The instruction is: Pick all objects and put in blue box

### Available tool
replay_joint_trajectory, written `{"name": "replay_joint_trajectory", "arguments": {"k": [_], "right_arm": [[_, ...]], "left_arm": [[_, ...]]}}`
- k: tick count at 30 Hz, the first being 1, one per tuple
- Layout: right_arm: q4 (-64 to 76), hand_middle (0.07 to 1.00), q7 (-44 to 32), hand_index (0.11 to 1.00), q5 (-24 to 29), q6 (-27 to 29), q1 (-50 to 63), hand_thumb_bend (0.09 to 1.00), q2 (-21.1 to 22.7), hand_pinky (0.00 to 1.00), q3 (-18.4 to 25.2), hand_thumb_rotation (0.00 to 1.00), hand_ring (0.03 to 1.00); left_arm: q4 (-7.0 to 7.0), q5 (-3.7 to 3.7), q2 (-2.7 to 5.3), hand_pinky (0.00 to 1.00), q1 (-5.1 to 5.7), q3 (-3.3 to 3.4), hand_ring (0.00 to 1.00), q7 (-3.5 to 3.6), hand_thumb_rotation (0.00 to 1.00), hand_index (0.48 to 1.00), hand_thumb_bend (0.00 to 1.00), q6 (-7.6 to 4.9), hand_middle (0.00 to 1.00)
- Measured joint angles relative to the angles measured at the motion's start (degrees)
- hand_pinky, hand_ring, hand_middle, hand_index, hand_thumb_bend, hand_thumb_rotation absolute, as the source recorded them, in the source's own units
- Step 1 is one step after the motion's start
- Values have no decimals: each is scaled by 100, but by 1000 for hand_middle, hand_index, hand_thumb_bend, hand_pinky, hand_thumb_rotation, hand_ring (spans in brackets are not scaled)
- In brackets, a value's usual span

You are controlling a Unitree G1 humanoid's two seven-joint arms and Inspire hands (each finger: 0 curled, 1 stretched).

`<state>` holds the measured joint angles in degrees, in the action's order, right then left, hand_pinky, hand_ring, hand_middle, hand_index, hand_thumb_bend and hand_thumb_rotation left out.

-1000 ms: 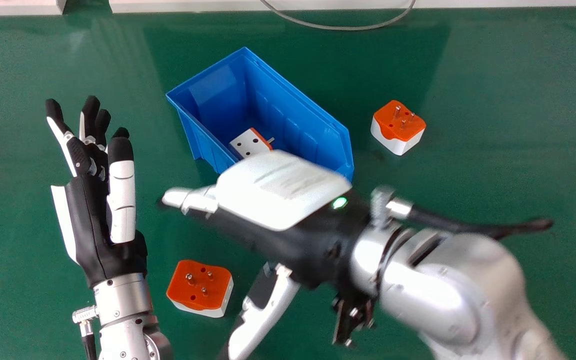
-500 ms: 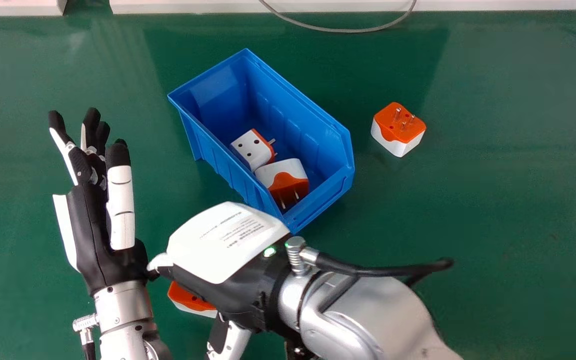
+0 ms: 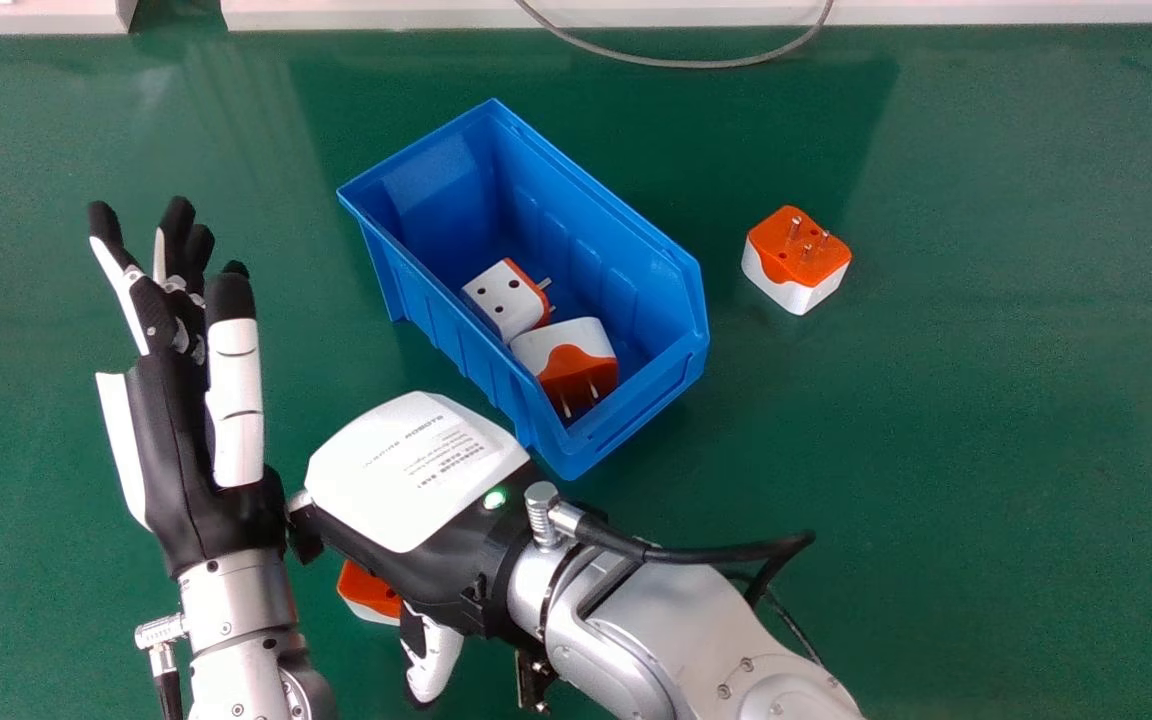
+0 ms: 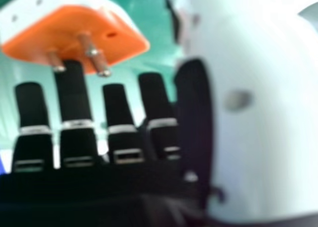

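Partly beneath the right hand [image 3: 411, 470], between its fingers and thumb [image 3: 433, 655] as the head view looks down, sits the orange and white plug [image 3: 368, 592] on the green table [image 3: 936, 500]. The hand is open, with nothing in its hold. In the right hand view its fingers [image 4: 117, 105] stretch out nearly straight, well apart from the thumb, and the plug lies out by the fingertips, its pins pointing towards them; one fingertip overlaps the plug's edge, but I can't tell if they touch.

Just to the left of the right hand's fingertips is the wrist of the left hand [image 3: 176, 450]; whether the two touch, I can't tell. The left hand is open and empty, fingers pointing away from the robot and its thumb on the side facing the right hand.

Ahead of the right hand, its nearest corner close to the back of that hand, stands the blue box [image 3: 426, 265], set at a slant. Two plugs lie in it: the nearer [image 3: 564, 360] tilted on its side, the farther [image 3: 504, 298] with its white socket face showing. Ahead and well to the right of the right hand, outside the box, another plug [image 3: 798, 258] rests pins up. Farthest from both hands, a thin grey cable [image 3: 696, 63] curves over the table's far edge.
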<state>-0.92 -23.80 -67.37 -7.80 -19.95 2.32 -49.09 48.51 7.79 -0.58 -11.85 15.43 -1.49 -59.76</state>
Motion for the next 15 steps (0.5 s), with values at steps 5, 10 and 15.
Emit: {"name": "replay_joint_trajectory", "arguments": {"k": [5, 10, 15], "right_arm": [[-331, 833, 256, 707, 199, 123, -160, 728, -53, 641, 14, 5, 807], [-585, 813, 321, 691, 396, 215, -330, 739, -104, 636, 38, 0, 791], [-838, 725, 398, 603, 559, 202, -372, 662, -201, 551, 64, 20, 681]], "left_arm": [[1, 176, -26, 924, -8, 145, 968, -1, 783, 970, 734, 12, 967], [194, 412, -133, 921, -137, 356, 964, 72, 766, 966, 729, -44, 965], [271, 603, -249, 931, -209, 462, 971, 299, 761, 975, 741, -75, 977]]}}
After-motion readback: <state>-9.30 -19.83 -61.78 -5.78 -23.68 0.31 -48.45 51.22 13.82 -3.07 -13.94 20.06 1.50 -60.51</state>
